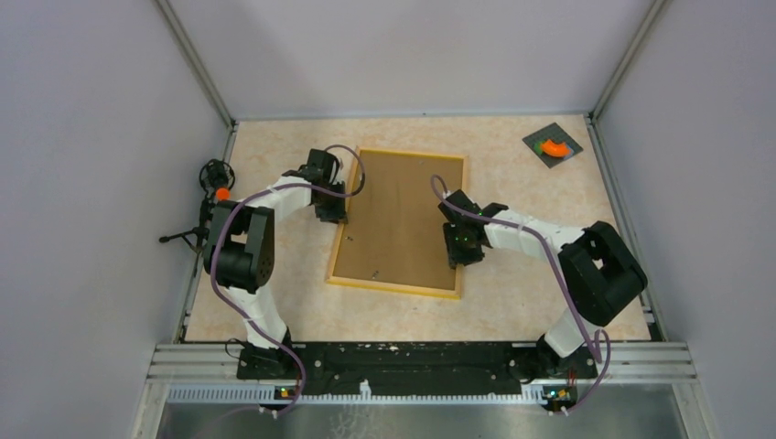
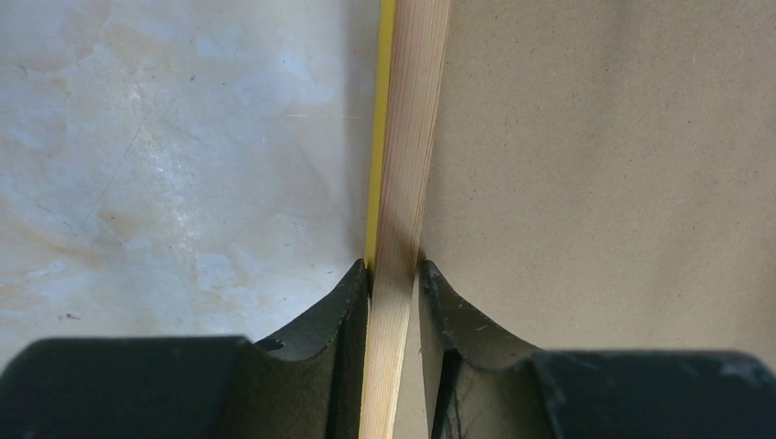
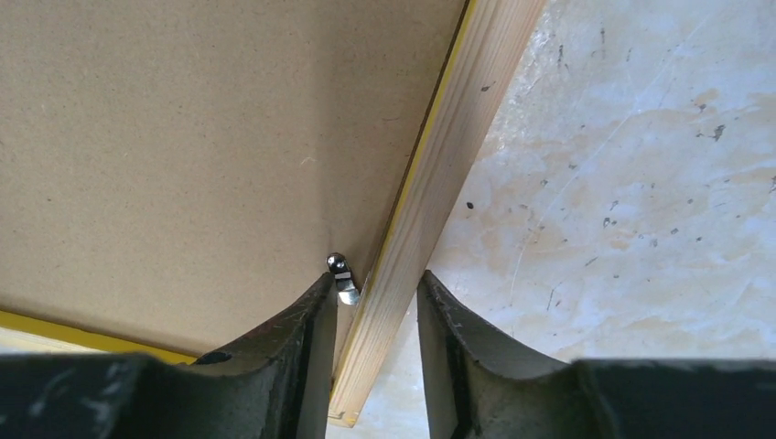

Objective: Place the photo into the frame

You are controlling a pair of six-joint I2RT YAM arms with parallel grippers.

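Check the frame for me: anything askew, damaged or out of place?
The frame lies back up, skewed against the table edges, with its brown backing showing. No photo appears in any view. A small metal tab sits at the backing's edge by the right fingers. No damage visible.

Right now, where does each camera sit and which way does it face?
Top external: above and behind the robot, looking down at the table; left arm, right arm flank the frame.
Left wrist: on the left arm, looking down past the left claw straddling a frame rail.
Right wrist: on the right arm, looking down past the right claw straddling the opposite rail.
Shared: both wrist views show the brown backing board.
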